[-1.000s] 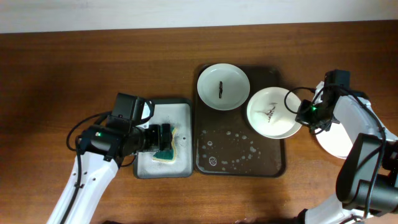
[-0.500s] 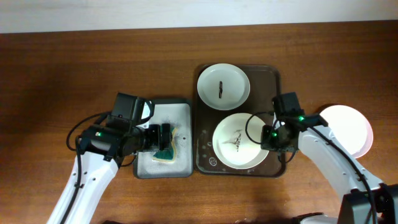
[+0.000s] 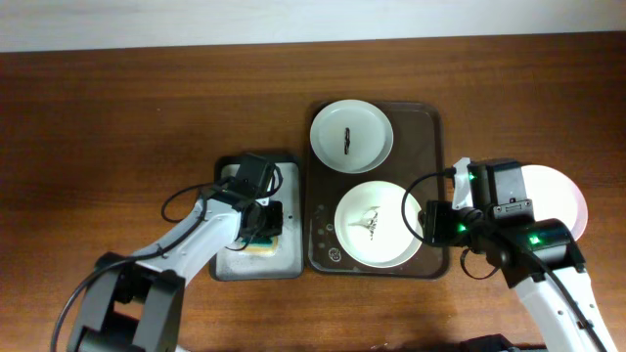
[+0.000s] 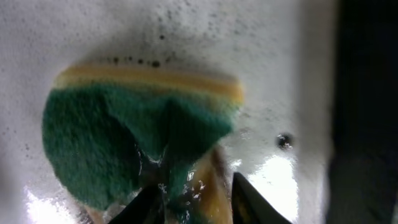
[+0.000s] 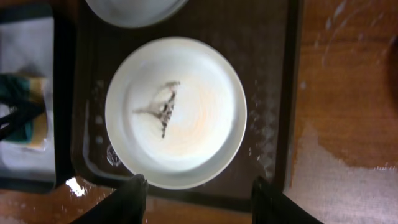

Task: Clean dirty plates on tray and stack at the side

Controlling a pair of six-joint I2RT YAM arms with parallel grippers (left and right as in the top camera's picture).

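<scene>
Green and yellow, the sponge (image 4: 124, 137) is folded between the fingers of your left pincer (image 4: 196, 198), and this pincer is still closing on it, over the small grey-white tray (image 3: 235, 266). From this pincer the nearer dirty plate (image 3: 377, 223) lies directly to the side, across the rims of both trays, inside the dark tray (image 3: 427, 122). The second dirty plate (image 3: 351, 135) lies beyond it. The plates are round, so no long axis matters.

Your right pincer (image 5: 197, 190) stands apart, with the plate's rim just ahead of its fingertips; I cannot tell if they touch. The right arm is nearer, but the left one is taking the sponge, so I judge the wipe needs a short sideways move from the left.
</scene>
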